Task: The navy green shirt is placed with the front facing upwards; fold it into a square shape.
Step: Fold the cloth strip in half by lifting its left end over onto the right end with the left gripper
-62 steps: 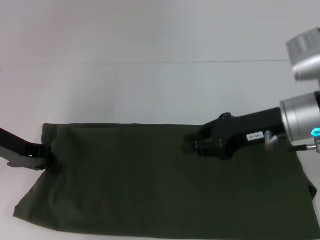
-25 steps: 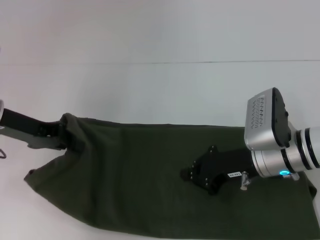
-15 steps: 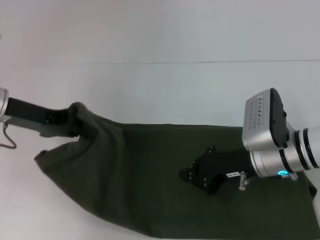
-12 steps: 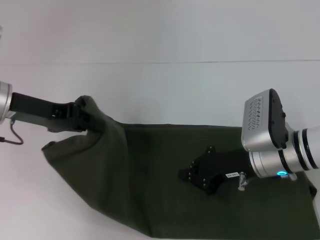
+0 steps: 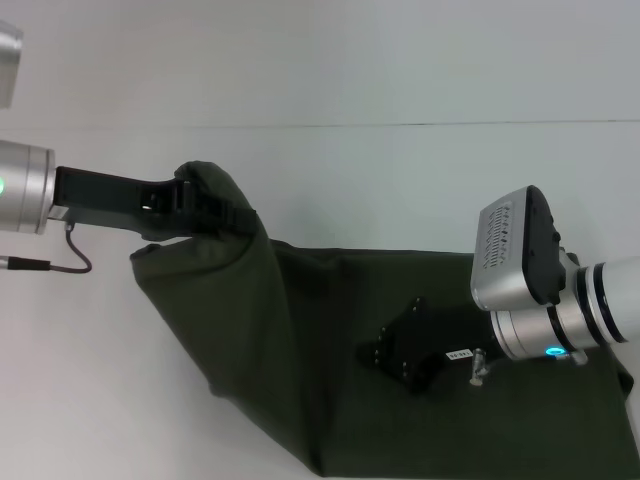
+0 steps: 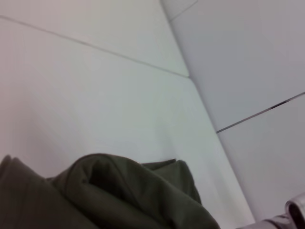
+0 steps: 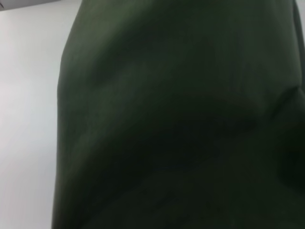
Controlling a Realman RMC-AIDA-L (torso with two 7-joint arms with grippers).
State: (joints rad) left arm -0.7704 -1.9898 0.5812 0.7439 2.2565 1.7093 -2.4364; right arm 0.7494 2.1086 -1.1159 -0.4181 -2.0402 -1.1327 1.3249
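The navy green shirt [image 5: 300, 350] lies as a plain dark olive band across the front of the white table, with no lettering showing. Its left end is raised off the table and drapes down in a long slope. My left gripper [image 5: 215, 210] is shut on that bunched end, held high at the left. The left wrist view shows the gathered cloth [image 6: 119, 195] close below the camera. My right gripper [image 5: 385, 355] rests on the shirt's flat middle part, reaching in from the right. The right wrist view is filled by the green fabric [image 7: 181, 119].
The white table [image 5: 330, 180] runs back to a thin dark seam line. A cable [image 5: 60, 262] hangs under the left arm. The right arm's silver wrist [image 5: 540, 290] stands over the shirt's right part.
My left gripper has lifted the shirt's left end and carried it up and to the right, peeling that side off the table. The right gripper has come down onto the cloth.
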